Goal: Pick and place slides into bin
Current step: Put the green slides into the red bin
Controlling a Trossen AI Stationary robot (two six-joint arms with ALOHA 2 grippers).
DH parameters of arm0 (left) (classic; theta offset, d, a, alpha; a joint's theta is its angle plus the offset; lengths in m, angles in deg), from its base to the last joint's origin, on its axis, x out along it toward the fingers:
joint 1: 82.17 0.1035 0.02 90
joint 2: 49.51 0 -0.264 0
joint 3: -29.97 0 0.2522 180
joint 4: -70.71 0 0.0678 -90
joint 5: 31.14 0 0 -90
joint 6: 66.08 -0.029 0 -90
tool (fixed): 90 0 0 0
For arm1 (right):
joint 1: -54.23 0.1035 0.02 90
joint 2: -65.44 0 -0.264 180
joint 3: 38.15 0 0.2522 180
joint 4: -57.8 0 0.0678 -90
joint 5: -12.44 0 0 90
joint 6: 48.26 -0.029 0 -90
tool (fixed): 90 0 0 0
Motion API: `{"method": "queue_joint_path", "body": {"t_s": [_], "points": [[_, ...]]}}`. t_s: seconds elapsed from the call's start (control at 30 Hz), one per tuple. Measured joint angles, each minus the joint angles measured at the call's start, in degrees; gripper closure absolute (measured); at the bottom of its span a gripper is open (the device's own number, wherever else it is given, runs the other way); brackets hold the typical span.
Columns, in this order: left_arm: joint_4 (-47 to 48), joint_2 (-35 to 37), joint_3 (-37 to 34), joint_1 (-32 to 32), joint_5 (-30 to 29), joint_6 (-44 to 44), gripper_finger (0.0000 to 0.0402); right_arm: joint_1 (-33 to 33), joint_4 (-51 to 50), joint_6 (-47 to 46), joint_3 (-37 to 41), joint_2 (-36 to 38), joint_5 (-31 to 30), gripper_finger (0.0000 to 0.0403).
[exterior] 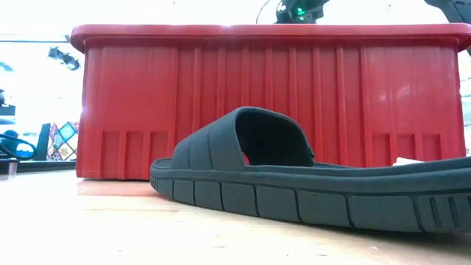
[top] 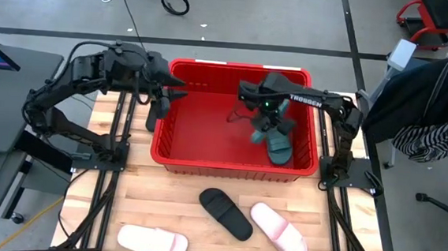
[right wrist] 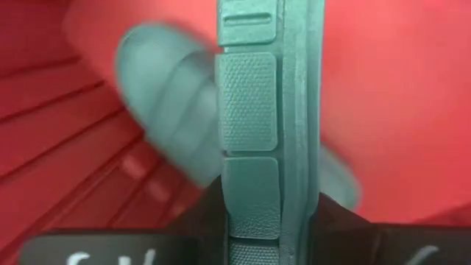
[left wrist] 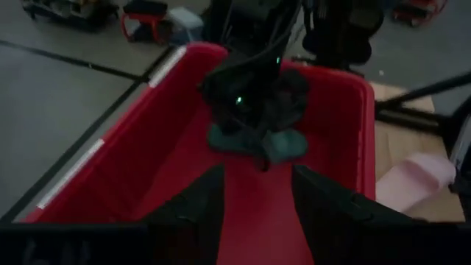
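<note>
A teal slide is pinched by the right jaws over the red bin, toward 2 o'clock. If dropped crooked, it may be tipped onto the rim. The left jaws are seen spread, empty.

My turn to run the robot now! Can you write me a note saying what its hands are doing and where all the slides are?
Right gripper: over the red bin, shut on a teal slide; another teal slide already lies in the bin beneath it.
Left gripper: open and empty, at the bin's left rim.
On the table: one black slide and two pale pink slides, in front of the bin.
Done: one teal slide binned, a second nearly.
Left: release the held teal slide, then bin the three on the table.
</note>
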Motion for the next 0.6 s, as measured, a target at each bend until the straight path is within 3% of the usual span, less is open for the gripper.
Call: {"method": "queue_joint_path", "body": {"t_s": [0.33, 0.5, 0.6], "points": [[0.04, -1.03, 0.00, -0.32, 0.96, -4.01, 0.0244, 6.44, 0.02, -0.83, 11.07, 5.53, -1.71, 0.0325], [-1.20, -1.46, 0.01, -0.32, 0.98, -4.93, 0.0245, 5.26, 0.34, -0.49, 14.67, 5.56, -2.83, 0.0323], [-1.68, -1.28, 0.02, -0.32, 0.98, -4.93, 0.0244, 3.67, 2.15, -0.60, 16.88, 5.54, -5.75, 0.0298]]}}
